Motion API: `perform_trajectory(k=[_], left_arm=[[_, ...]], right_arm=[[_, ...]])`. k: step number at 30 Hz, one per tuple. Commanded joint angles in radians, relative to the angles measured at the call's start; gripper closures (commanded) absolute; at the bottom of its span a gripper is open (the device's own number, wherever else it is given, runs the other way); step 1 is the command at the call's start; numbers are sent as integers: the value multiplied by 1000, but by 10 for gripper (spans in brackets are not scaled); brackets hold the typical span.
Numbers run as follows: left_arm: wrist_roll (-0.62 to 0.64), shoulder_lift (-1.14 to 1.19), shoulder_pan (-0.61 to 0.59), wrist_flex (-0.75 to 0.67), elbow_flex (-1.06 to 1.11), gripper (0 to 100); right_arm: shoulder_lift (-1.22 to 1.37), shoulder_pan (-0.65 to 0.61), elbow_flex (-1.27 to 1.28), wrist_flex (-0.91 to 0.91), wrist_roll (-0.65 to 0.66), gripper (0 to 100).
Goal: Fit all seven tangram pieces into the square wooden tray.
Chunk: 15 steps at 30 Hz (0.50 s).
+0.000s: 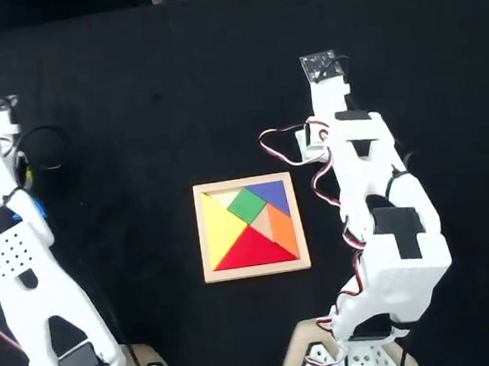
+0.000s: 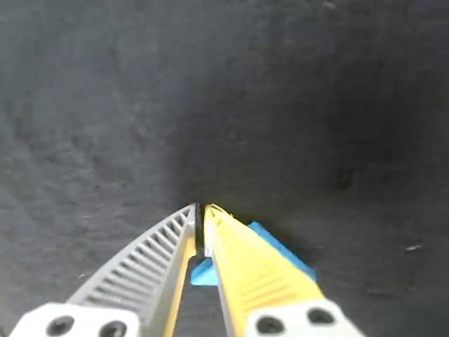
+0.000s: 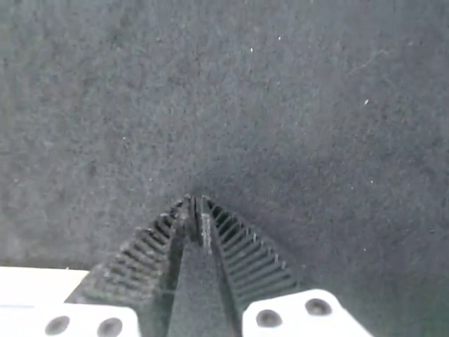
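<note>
The square wooden tray [image 1: 256, 271] lies in the middle of the black table. Coloured pieces lie flat inside it: a yellow triangle [image 1: 221, 230], a red triangle [image 1: 254, 249], a green square [image 1: 247, 205], a blue triangle [image 1: 272, 191], an orange piece [image 1: 284, 223]; two triangular gaps show its bare tan floor [image 1: 261, 223]. My left gripper [image 2: 201, 209] is shut over bare black cloth, far left of the tray. A blue object [image 2: 280, 250] shows behind its yellow finger; I cannot tell what it is. My right gripper [image 3: 195, 202] is shut over bare cloth, holding nothing.
The left arm [image 1: 14, 253] stands folded at the table's left edge, the right arm [image 1: 381, 220] right of the tray. Red and white cables [image 1: 280, 148] hang off the right arm. Black cloth surrounds the tray.
</note>
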Motion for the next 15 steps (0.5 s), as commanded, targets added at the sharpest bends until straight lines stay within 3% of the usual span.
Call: perform_trajectory(k=[1, 9, 12, 15], left_arm=[[12, -48, 140, 17, 113, 971], [43, -316, 332, 12, 440, 971], [58, -417, 346, 5, 552, 971], [198, -574, 297, -11, 570, 971]], right_arm=[[-2, -18, -67, -9, 9, 987], [-2, -18, -67, -8, 9, 987], [-2, -18, -67, -8, 9, 987], [-2, -20, -67, -8, 11, 987]])
